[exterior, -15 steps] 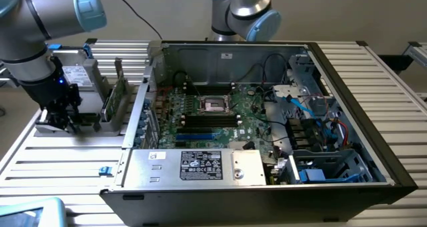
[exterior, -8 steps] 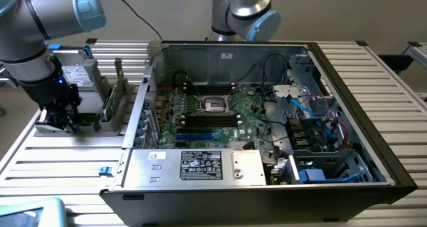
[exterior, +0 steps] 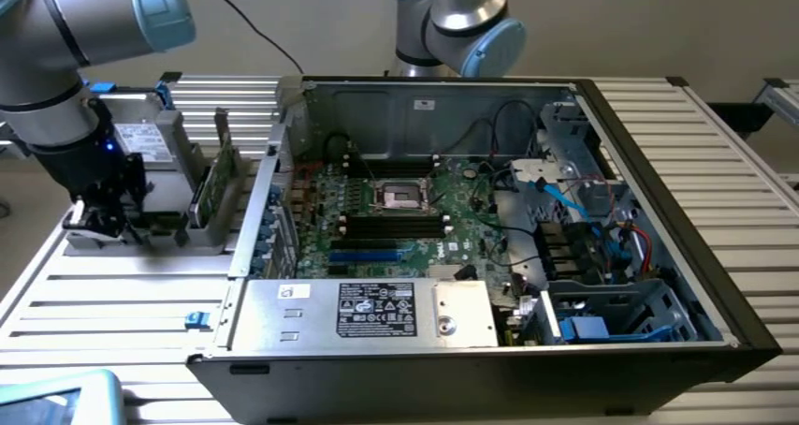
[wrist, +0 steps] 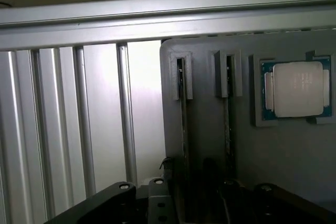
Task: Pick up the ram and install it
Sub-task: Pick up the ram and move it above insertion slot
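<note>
"Wrist view, nearest first: what was made out of the gripper point(wrist: 193, 202)?"

"Dark parts of it were seen closest to the lens, over the grey holder point(wrist: 205, 129). How far it was opened could not be told, and nothing was seen gripped."

"Where was the ram point(wrist: 182, 124) placed?"

"It was seated on edge in a slot of the holder, just ahead of the gripper, with its long axis directed straight away from it. A second stick point(wrist: 227, 124) was lodged in the neighbouring slot, parallel and apart. The silver processor point(wrist: 296, 88) was set in a recess further along."

"And farther off, in the exterior view?"

"The gripper was lowered at the holder, on the exterior view's left of the open computer case point(exterior: 425, 116). The ram was found in the holder, right at the gripper's fingers. The memory slots point(exterior: 393, 227) on the board were judged unfilled and well apart from it."
</note>
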Action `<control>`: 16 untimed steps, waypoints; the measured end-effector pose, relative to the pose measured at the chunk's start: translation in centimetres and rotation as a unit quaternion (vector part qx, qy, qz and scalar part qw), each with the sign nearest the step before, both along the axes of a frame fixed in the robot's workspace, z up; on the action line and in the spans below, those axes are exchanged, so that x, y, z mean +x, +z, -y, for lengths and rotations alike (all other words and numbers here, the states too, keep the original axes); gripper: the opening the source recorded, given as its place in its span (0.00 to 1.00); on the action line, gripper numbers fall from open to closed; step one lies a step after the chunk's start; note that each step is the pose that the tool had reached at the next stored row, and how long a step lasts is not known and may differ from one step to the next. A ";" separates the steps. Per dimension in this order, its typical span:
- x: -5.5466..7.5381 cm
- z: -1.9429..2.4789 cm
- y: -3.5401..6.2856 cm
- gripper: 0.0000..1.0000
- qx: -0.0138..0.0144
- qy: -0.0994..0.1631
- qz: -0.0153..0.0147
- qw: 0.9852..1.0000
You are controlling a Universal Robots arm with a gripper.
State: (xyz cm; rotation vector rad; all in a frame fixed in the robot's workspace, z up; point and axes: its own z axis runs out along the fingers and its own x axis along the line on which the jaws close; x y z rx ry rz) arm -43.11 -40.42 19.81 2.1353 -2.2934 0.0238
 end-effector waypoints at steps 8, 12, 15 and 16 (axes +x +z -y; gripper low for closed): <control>0.0 0.00 0.48 0.13 0.000 0.000 0.010 1.000; 0.0 0.00 2.24 0.13 0.000 0.000 0.010 1.000; 0.0 0.00 3.59 0.13 0.000 0.000 0.010 1.000; 0.0 0.00 4.04 0.13 0.000 0.000 0.010 1.000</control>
